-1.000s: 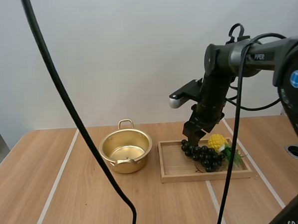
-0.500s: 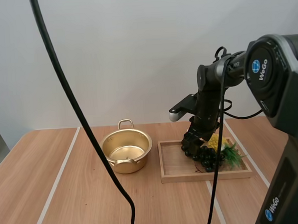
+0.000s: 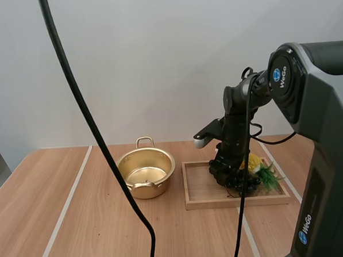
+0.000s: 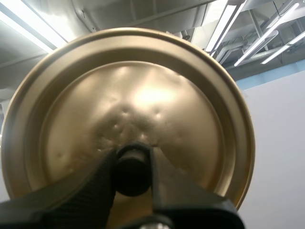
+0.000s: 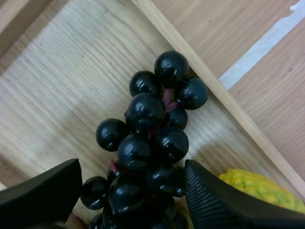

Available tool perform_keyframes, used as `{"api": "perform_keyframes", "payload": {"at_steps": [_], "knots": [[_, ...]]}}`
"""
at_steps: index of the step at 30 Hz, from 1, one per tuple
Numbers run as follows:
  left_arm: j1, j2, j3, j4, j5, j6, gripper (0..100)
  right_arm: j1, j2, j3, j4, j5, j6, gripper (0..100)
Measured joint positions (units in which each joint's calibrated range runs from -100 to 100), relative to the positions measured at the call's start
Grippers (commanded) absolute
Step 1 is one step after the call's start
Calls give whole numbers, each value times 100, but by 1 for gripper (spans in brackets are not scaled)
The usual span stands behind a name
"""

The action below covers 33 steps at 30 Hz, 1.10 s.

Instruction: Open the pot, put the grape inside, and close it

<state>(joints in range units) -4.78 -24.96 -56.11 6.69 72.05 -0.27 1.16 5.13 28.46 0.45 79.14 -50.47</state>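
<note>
Grape pickup, seemingly: right fingers gape astride the grapes; left fingers pinch the knob of the lid. Next should be: close, lift, carry to the pot at the tray's nine o'clock.

Right hand: lowered from just above the bunch of grapes to the level of the bunch in the wooden tray, fingers now spread either side. Right arm: turned only slightly, still nearly upright.
</note>
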Motion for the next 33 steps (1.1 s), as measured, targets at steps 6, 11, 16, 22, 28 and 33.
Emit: {"api": "perform_keyframes", "payload": {"at_steps": [6,11,16,22,28,33], "knots": [[0,0,0,76,0,0,0,0,165,-16,-45,-123,0,100],[0,0,0,76,0,0,0,0,180,-16,-45,-158,0,100],[0,0,0,80,0,0,0,0,180,-20,-45,-202,0,0],[0,0,0,90,-64,0,0,0,180,-31,-45,-202,0,0],[0,0,0,165,-79,0,0,0,110,-36,-45,-168,20,0],[0,0,0,205,-98,0,0,0,-236,-120,-45,103,70,0]]}}
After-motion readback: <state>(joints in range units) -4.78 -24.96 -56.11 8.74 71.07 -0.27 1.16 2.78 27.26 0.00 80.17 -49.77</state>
